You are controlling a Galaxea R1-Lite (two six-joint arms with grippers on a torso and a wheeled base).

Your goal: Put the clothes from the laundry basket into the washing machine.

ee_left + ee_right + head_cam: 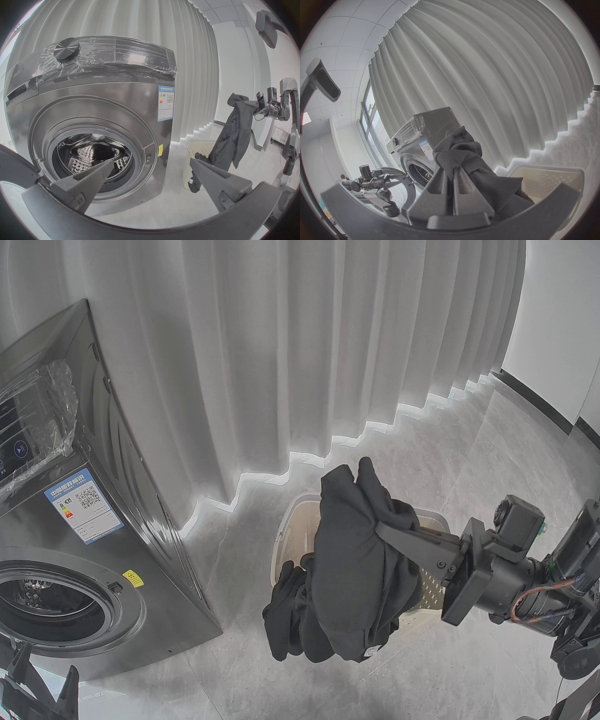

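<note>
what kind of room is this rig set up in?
Likely a home laundry corner, or a staged one: a front-load washing machine with film on its panel, a laundry basket on a tiled floor, and floor-length white curtains behind. The right end effector holds a dark garment above the basket.

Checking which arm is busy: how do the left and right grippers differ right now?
The right gripper is shut on a dark garment; the left gripper is open and empty. The right gripper hangs its load over the laundry basket, while the left gripper sits low in front of the washing machine, facing its open drum. Both have the same dark, wedge-shaped fingers.
</note>
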